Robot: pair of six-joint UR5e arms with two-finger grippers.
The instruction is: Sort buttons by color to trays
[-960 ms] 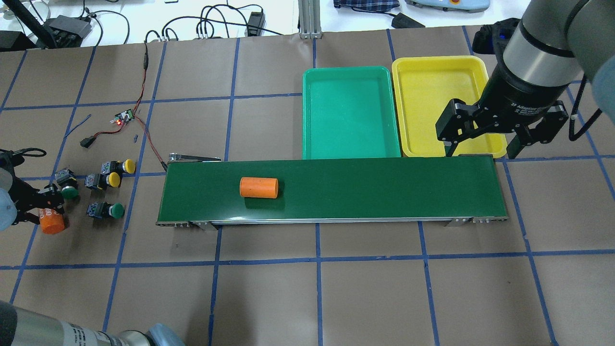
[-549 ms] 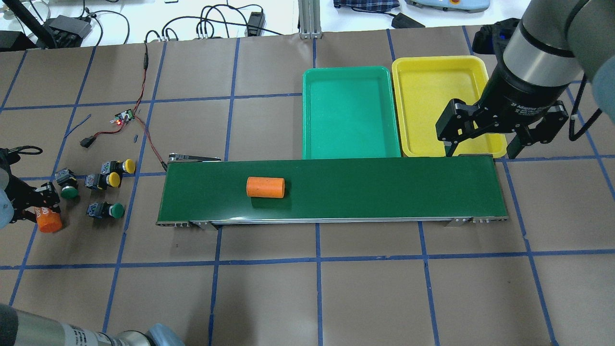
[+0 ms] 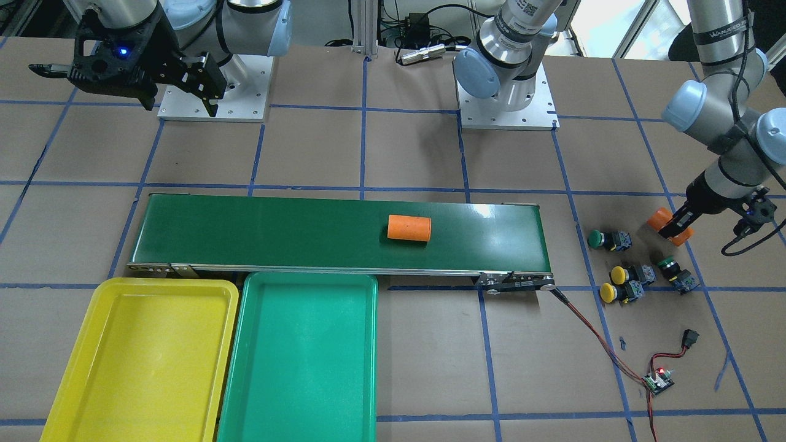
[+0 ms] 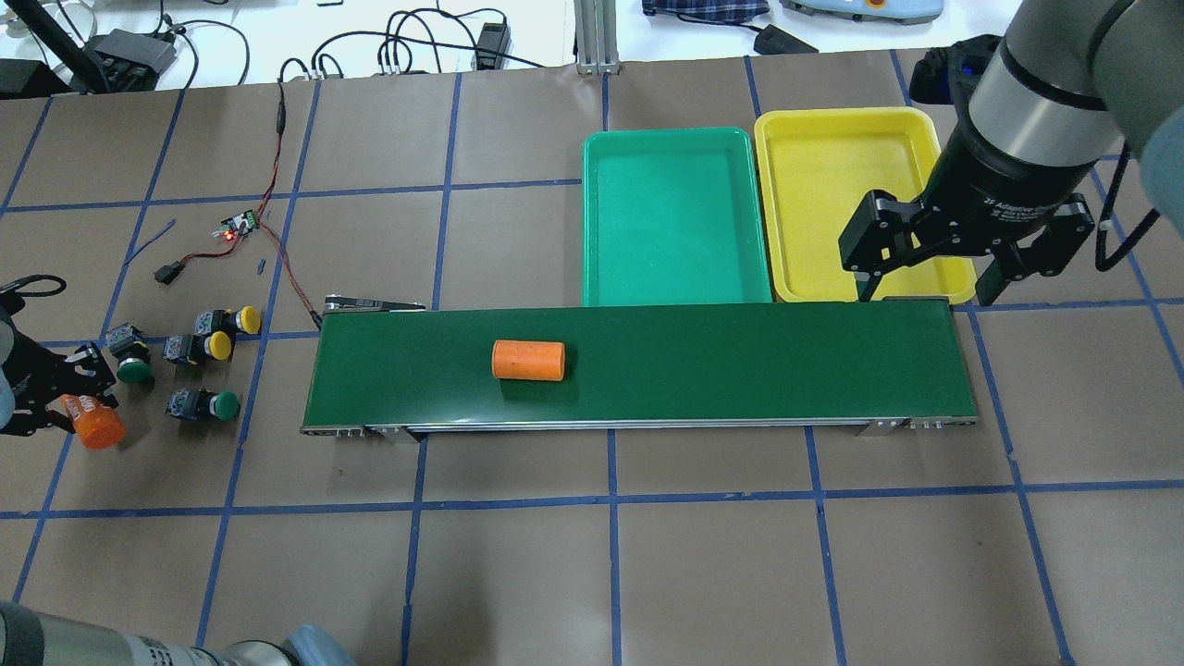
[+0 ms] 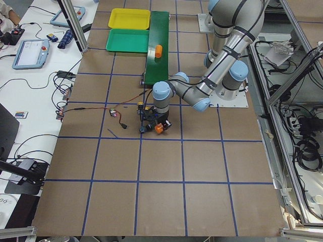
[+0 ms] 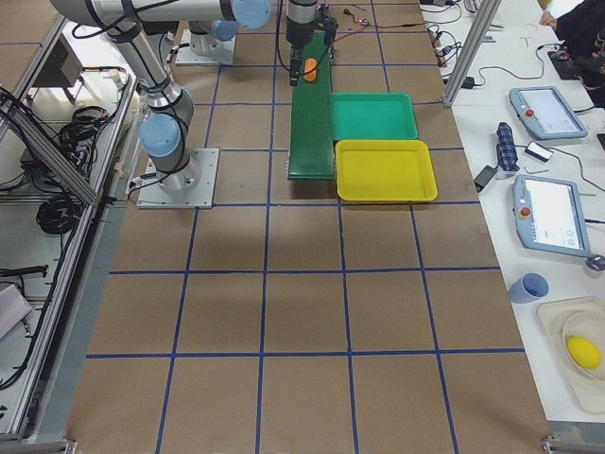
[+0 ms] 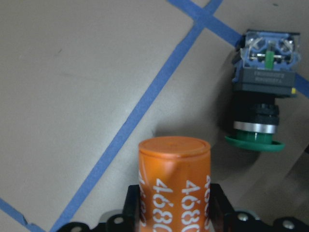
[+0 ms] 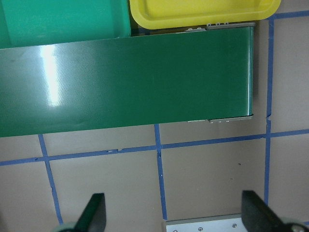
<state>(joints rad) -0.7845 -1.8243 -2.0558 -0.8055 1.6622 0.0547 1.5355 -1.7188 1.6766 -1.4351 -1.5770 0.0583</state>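
Buttons (image 4: 219, 346), four in all, lie on their sides on the surface (image 4: 555, 573) at the left of the overhead view, well apart from both trays. The left hand (image 4: 79, 413), at that view's left edge, is clenched on an orange cylinder (image 7: 175, 179) printed "4680". The nearest green-capped button (image 4: 135, 370) lies just beside this hand, to its upper right, not touching the cylinder. The two yellow caps and the second green cap lie further right.

The green tray (image 4: 675, 137) and the yellow tray (image 4: 832, 117) stand side by side in the upper right, along the far edge of the dark-green conveyor belt (image 4: 740, 361). The belt carries a plain orange cylinder (image 4: 528, 360) on its side. The right hand (image 4: 925, 298) is released, jaws spread wide, high above the belt's near side.

Caps are round mushroom shapes on black and grey bodies. Trays are shallow, glossy plastic rectangles with rounded corners. The surface is matt brown, gridded with blue tape.
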